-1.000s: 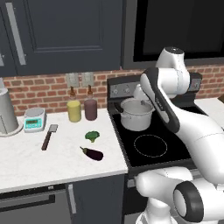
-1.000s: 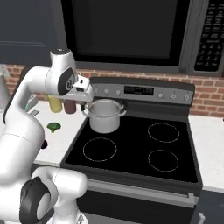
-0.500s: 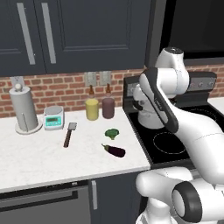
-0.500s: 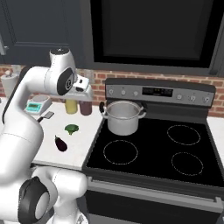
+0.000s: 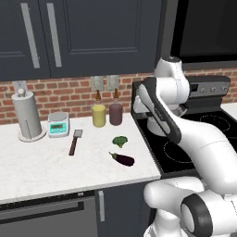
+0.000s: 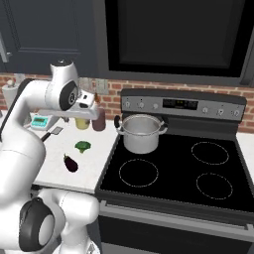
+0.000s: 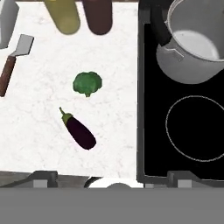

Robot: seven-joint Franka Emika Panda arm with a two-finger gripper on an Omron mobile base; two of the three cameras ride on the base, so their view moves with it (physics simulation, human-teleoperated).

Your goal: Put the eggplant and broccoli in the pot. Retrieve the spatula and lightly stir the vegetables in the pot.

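Note:
The dark-purple eggplant [image 7: 78, 130] [image 5: 123, 159] [image 6: 70, 163] lies on the white counter, with the green broccoli [image 7: 87, 83] [image 5: 120, 140] [image 6: 82, 146] just behind it. On the stove's rear left burner stands the steel pot [image 6: 140, 133] [image 7: 192, 48], its pale inside bare. The spatula [image 5: 75, 142] [image 7: 13, 61] [image 6: 51, 133] lies flat further left on the counter. My gripper [image 7: 113, 177] hangs high over the counter's front edge, open, nothing between its fingers. It looks straight down on eggplant and broccoli.
A yellow jar [image 5: 98, 115] and a maroon jar [image 5: 115, 114] stand at the brick wall behind the vegetables. A small scale [image 5: 58, 124] and a paper towel roll [image 5: 27, 115] sit further left. The black cooktop [image 6: 173, 173] borders the counter on the right.
The base has driven left, so the whole picture shifted: the counter things now sit nearer the middle and the stove further right. The things themselves have not moved. The gripper stays open.

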